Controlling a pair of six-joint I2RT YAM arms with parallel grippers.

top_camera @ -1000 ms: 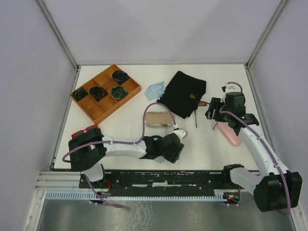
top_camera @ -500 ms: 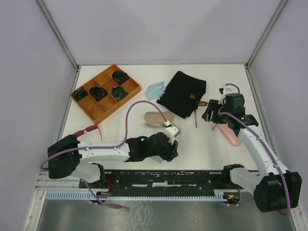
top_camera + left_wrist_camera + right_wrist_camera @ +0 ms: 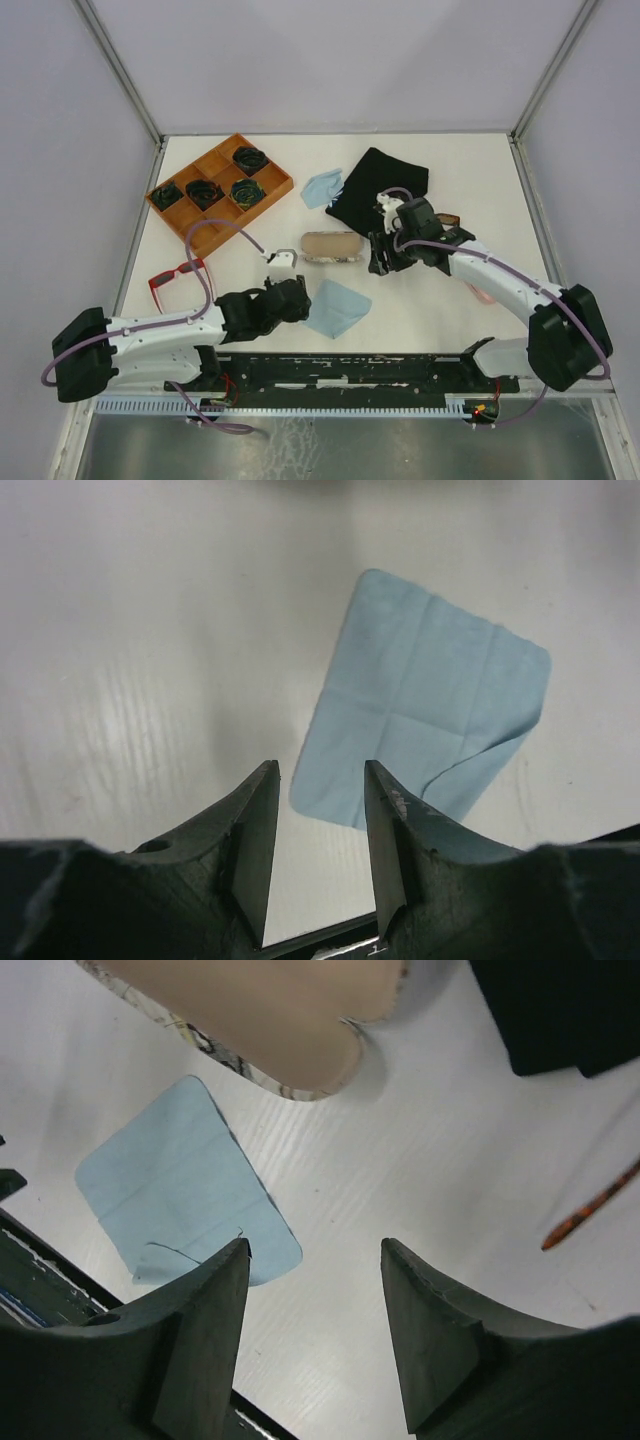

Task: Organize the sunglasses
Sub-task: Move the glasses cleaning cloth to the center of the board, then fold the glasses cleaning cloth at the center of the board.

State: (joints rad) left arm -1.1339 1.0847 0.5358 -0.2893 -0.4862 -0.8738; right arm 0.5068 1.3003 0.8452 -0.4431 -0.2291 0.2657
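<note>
The left pincer (image 3: 287,297) hovers low near the near edge of the tabletop (image 3: 430,315). Its jaws are slightly spread and hold nothing. A blue cloth (image 3: 430,720) lies flat just beyond the fingertips.

The right pincer (image 3: 383,256) is above the middle of the tabletop, with its jaws spread wide and empty. It sits beside the grey patterned case (image 3: 330,246).

The red sunglasses (image 3: 175,277) lie at the left edge, well apart from both pincers. The brown-tinted sunglasses (image 3: 448,219) lie toward the right edge next to the black pouch (image 3: 380,190), mostly hidden by the right arm. One thin arm of this pair shows in the right wrist view.
</note>
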